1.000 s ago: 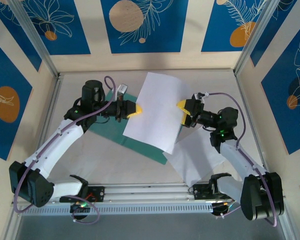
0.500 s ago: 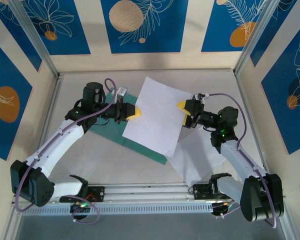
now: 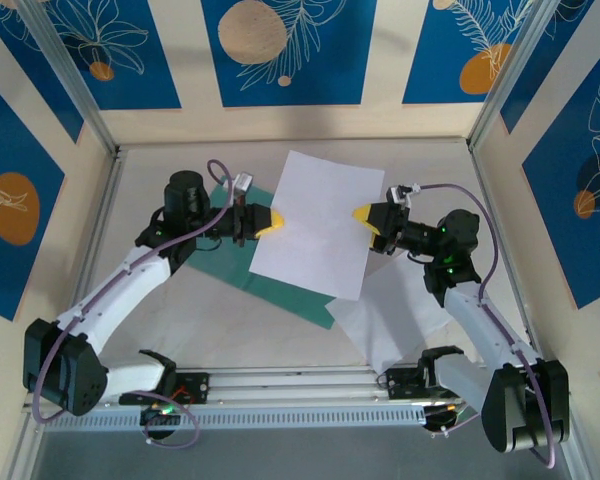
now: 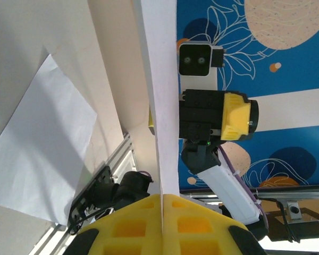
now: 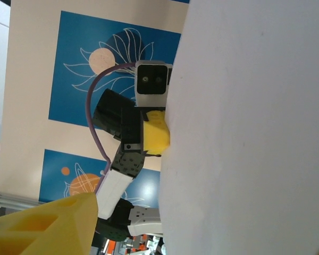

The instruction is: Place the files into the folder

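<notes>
One of the files, a white sheet (image 3: 318, 222), hangs in the air between my two grippers. My left gripper (image 3: 271, 222) is shut on its left edge; in the left wrist view the paper (image 4: 165, 106) runs straight out from between the pressed yellow fingers (image 4: 133, 223). My right gripper (image 3: 364, 217) straddles the right edge with its jaws apart: a gap shows between the yellow finger (image 5: 45, 226) and the sheet (image 5: 244, 133). The teal-green folder (image 3: 220, 258) lies flat on the table beneath the sheet. The other file (image 3: 390, 315) lies on the table at the right.
Wooden walls with blue panels (image 3: 280, 50) enclose the table on three sides. Aluminium posts (image 3: 75, 95) stand at the back corners. A rail (image 3: 300, 385) with both arm bases runs along the near edge.
The held sheet has swung slightly counter-clockwise and its lower corner has shifted right. My right gripper's jaws have narrowed around the sheet's right edge. The left grip is unchanged.
</notes>
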